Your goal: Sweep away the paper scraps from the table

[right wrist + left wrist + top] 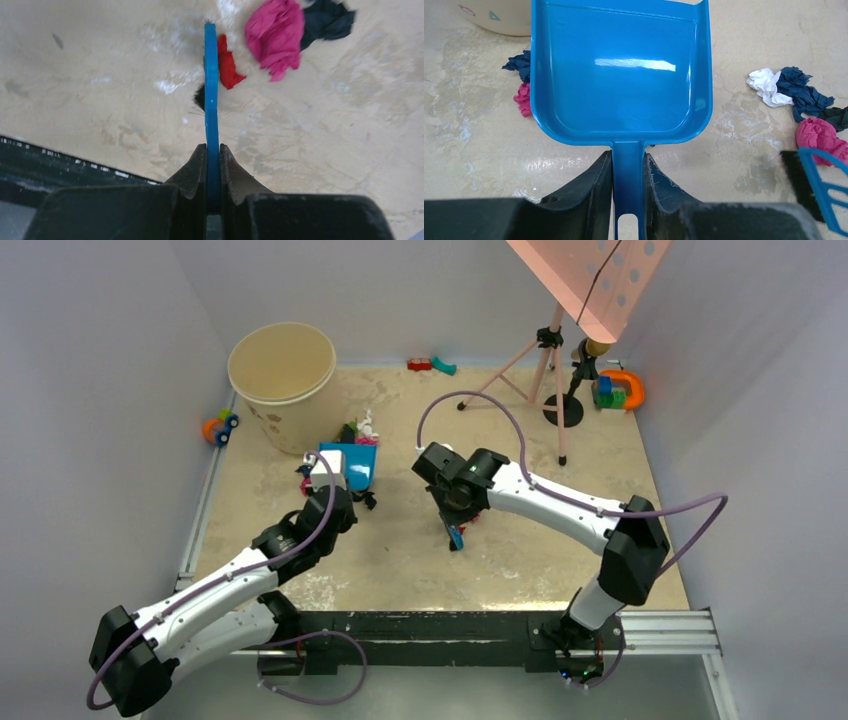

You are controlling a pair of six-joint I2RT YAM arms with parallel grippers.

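Blue plastic in the left end effector (628, 158), pinched tight on the handle of an empty dustpan (624, 75) — nothing swept in yet, so barely begun, by the look of it. Either side of the pan, paper scraps (819, 132) loose on the desk (560, 540): pink and navy left; white, navy, pink right. Further right, right end effector (212, 148) clamped on a blue brush (211, 75), beside red, pink and black bits. Surface beige, mottled, worn whitish in patches — pale bare walls (100, 340) close around.

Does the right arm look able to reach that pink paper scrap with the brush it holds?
Probably yes. The right gripper holds the brush, whose far end is close beside the pink scrap on the table; a red scrap and a dark one lie there too.
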